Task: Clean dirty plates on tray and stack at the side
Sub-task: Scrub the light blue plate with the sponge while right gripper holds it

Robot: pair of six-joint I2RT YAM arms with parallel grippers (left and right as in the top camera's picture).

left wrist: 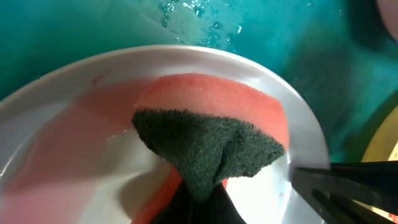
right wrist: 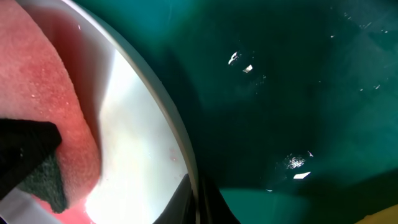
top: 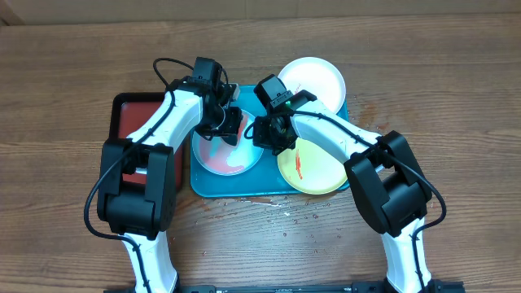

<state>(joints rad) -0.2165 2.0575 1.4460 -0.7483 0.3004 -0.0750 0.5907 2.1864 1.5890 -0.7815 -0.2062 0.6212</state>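
Sponge (left wrist: 211, 143) on blue plate (top: 213, 159), both grippers over the tray's (top: 267, 185) left half.

Blue plate lies in the left half of the tray, a pink film across its floor. White plate (top: 313, 79) sits at the tray's far right corner, overhanging the rim. Yellow plate (top: 321, 175) fills the near right part and carries an orange streak. Left gripper (top: 232, 126) is drawn narrow, pinching the sponge, whose pink face rests on the blue plate with the green scouring layer up. Right gripper (top: 271, 134) is closed on the blue plate's rim, on the side toward the tray's middle. Red tray (top: 134, 114) lies just beside the tray's left edge.
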